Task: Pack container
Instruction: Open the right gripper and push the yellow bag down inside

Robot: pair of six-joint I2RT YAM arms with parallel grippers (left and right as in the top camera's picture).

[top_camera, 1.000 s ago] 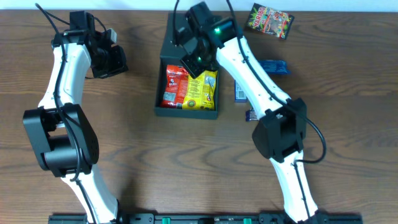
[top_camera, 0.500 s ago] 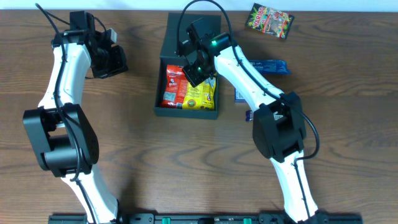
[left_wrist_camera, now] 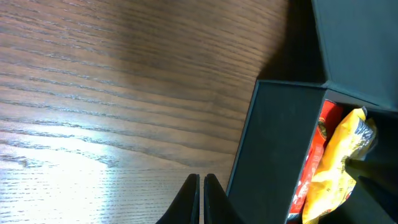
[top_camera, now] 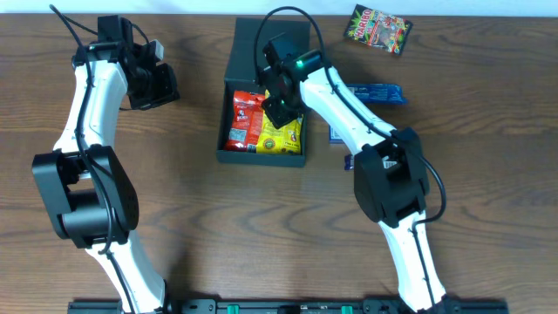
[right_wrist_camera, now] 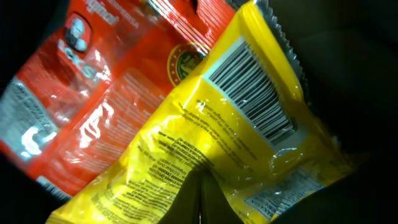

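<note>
Wooden table, black container, dark candy packet, blue packets

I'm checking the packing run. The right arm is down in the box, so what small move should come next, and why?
Probably keep the right arm low and press down: its jaws look shut and empty against the yellow packet, already inside the box.

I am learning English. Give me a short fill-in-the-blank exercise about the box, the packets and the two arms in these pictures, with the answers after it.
1. In the container, the packet beside the red packet is ____ in colour.
2. The gripper over the container belongs to the ____ arm.
3. The blue packet lies ____ the container.
4. The left gripper hovers over the wooden ____, away from the container.

Missing words: yellow; right; outside; table
</note>
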